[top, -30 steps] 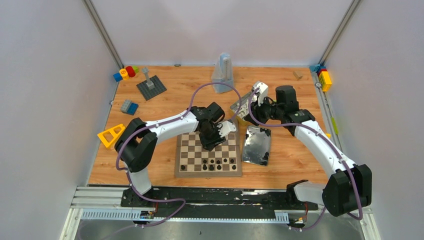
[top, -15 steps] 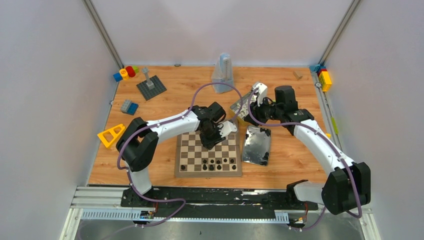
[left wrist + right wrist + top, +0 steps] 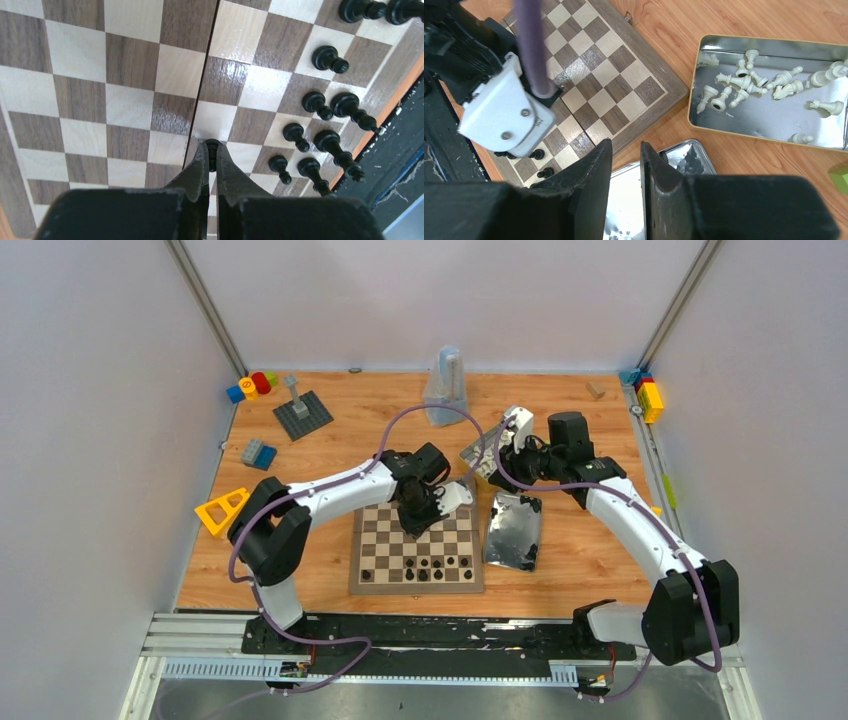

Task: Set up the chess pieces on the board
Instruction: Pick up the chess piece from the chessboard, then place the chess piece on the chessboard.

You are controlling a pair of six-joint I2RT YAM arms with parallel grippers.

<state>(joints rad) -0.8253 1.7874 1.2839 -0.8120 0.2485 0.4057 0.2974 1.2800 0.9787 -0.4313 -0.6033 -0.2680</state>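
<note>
While holding black piece [image 3: 212, 144] clamped in left gripper [image 3: 212, 148] — placing; next, seat upright, lower left of board; right gripper [image 3: 625, 145] ajar, empty.

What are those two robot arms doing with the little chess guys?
They are setting up a chess game. The left gripper is pinched shut on a black piece over the board, where other black pieces already stand along the near edge. The right gripper is open and holds nothing. The white pieces lie jumbled in a metal tin beside the board.
</note>
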